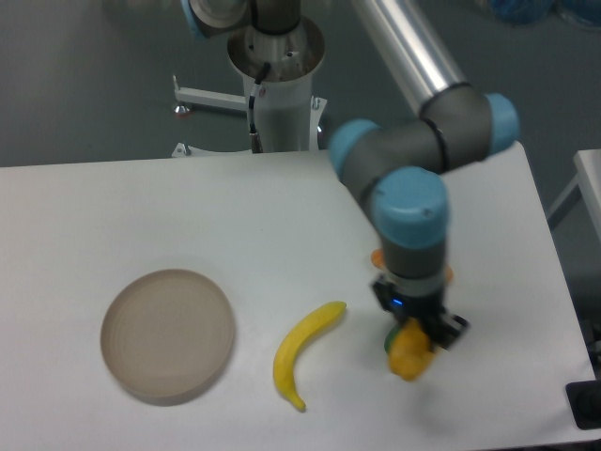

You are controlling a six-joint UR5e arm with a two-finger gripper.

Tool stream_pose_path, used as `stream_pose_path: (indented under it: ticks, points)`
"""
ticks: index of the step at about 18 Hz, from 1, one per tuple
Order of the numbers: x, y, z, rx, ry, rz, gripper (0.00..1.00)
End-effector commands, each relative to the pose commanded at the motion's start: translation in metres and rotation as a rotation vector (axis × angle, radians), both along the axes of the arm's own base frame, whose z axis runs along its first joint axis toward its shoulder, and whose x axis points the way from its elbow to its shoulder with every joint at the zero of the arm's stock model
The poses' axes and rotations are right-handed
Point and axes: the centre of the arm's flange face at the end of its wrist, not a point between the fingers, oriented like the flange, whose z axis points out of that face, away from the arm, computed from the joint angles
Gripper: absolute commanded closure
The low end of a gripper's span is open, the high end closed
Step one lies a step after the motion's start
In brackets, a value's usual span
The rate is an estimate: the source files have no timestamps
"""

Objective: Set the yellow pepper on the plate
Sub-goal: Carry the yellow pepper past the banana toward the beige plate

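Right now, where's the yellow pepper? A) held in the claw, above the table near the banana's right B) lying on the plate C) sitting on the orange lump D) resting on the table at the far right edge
A: the claw is shut on the yellow pepper, right of the banana; the plate holds nothing.

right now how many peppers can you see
2. The yellow pepper is held in the gripper, right of the banana. The green pepper is mostly hidden behind it, only a sliver showing.
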Motion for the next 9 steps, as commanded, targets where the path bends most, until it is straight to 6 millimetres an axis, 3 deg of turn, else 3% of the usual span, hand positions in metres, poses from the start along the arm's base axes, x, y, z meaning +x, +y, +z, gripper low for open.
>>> stream_pose_path:
  ticks: [2, 5, 9]
  points:
    - [0.041, 0.003, 0.005, -0.007, -0.020, 0.037, 0.56]
    - [0.093, 0.009, -0.004, -0.024, -0.043, 0.092, 0.56]
    - [0.169, 0.018, -0.029, -0.048, -0.069, 0.167, 0.56]
